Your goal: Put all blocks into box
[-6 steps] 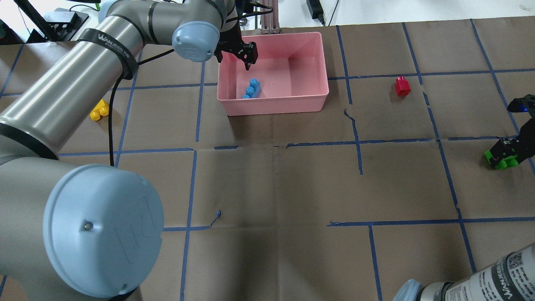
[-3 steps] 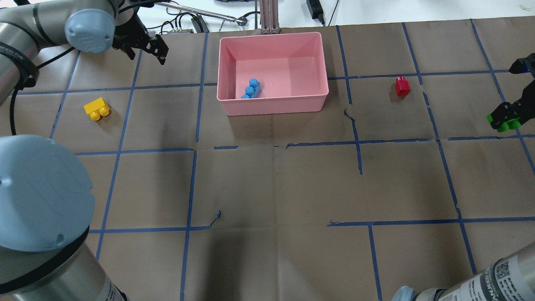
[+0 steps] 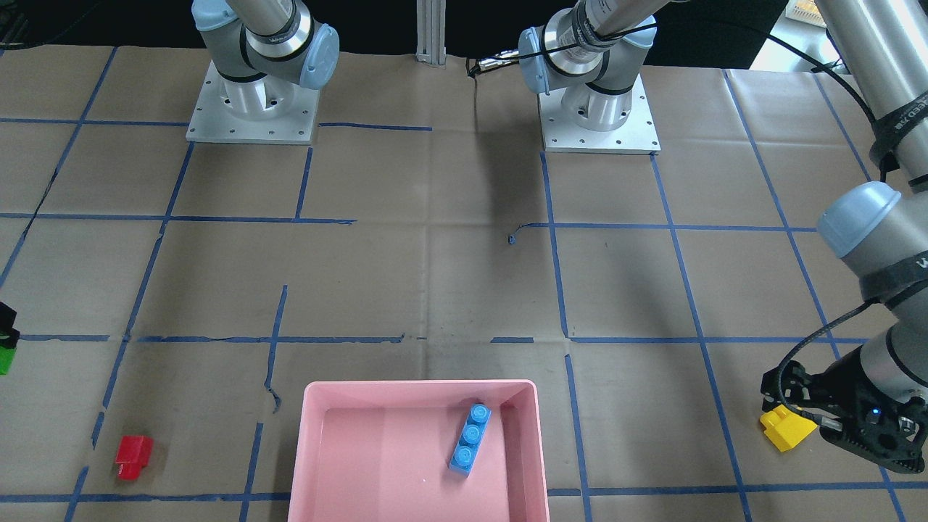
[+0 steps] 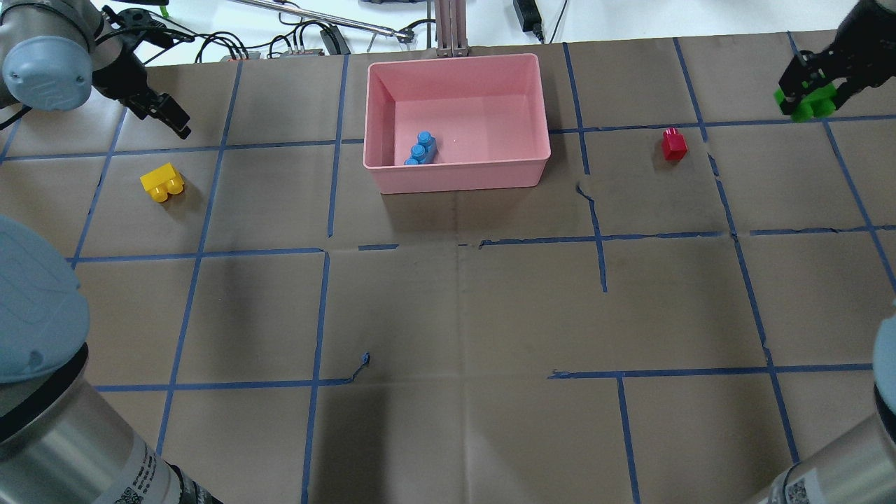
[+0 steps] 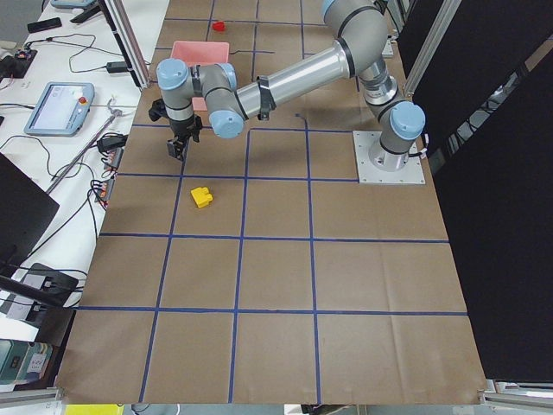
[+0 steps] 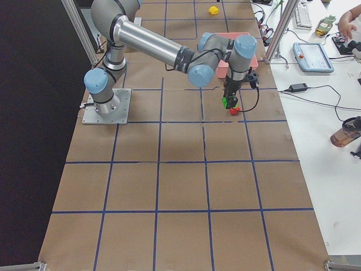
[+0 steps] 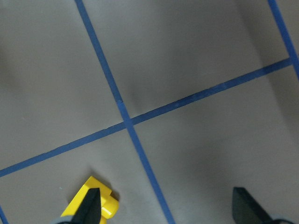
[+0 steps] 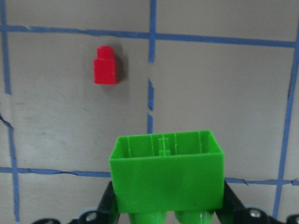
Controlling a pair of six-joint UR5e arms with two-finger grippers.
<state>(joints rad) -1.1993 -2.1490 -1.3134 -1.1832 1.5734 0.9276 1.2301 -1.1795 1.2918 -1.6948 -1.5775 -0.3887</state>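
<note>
pink plastic tray (image 4: 455, 176) holds long blue studded brick (image 4: 422, 149). right gripper (image 8: 168, 207) clamps green brick (image 8: 167, 172); left gripper (image 7: 167, 204) wide, empty, tips cropped.

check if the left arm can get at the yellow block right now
Probably yes. The left gripper hangs open close to the yellow block, which lies alone on the table with nothing beside or over it.
</note>
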